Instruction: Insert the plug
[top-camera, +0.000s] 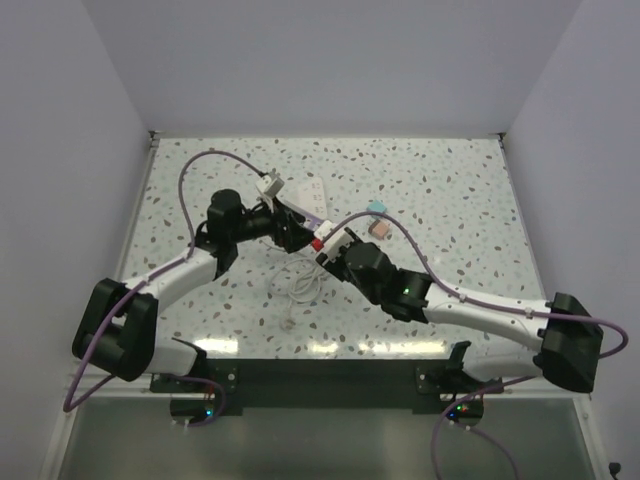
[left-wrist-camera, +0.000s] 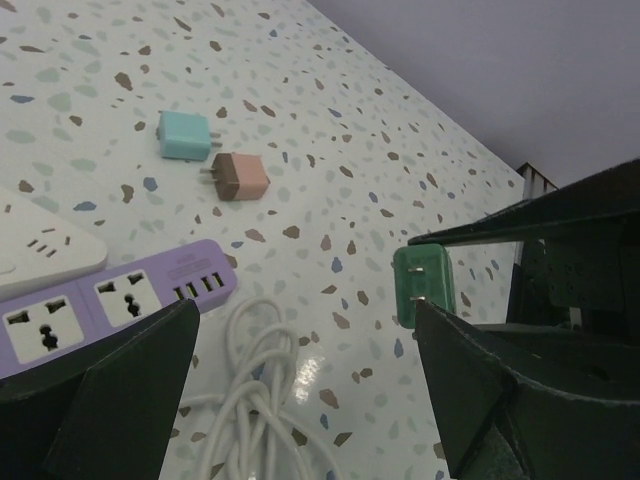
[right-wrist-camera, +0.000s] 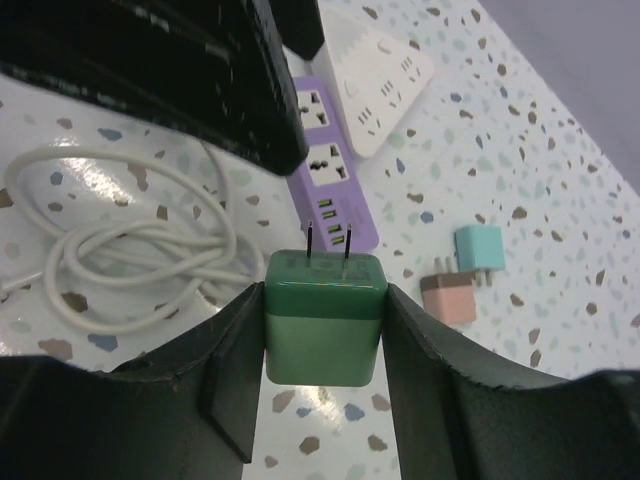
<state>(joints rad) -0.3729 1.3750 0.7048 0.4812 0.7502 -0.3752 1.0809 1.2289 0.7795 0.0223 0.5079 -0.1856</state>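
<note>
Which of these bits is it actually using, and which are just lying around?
In use: green plug, gripped by the right pincer; purple power strip, probably its target.
Lying about: teal plug; pink plug; coiled white cable; white power strip.

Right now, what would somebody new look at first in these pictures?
The green plug grabs the eye first: the right gripper pinches it up in the air, with its prongs pointing toward the purple strip. Farther off, a teal plug and a pink plug lie side by side.
</note>
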